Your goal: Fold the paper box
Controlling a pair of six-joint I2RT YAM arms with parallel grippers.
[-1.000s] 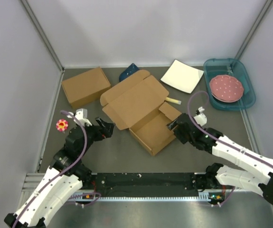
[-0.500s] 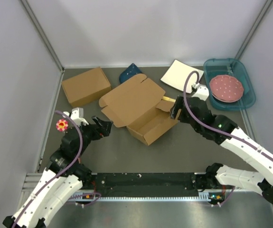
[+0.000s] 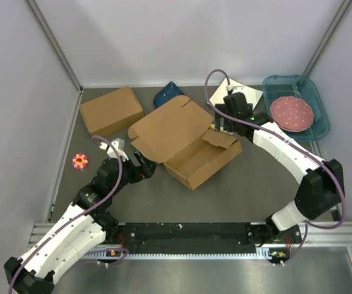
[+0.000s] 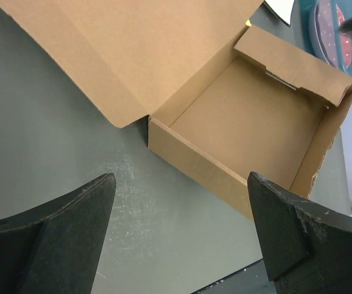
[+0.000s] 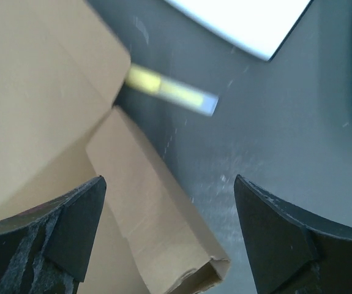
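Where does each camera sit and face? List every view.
Top external: above, behind the arm bases, looking down on the table; both arms show.
Left wrist: on the left arm, facing the tray of the paper box; open left hand shows.
Right wrist: above a box flap and yellow stick; open right hand shows.
All share the paper box.

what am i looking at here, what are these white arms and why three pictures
Two robot arms are bolted at the near edge of a table. One picture looks down from above. The other two come from cameras on the wrists, so the dark shapes at their bottom corners are each arm's own fingers. The left gripper and the right gripper are both open and grip nothing. Between them lies a half-folded paper box, lid open. Around it: a closed box, a flower toy, a dark blue thing, a white plate and a teal tray with a pink plate.
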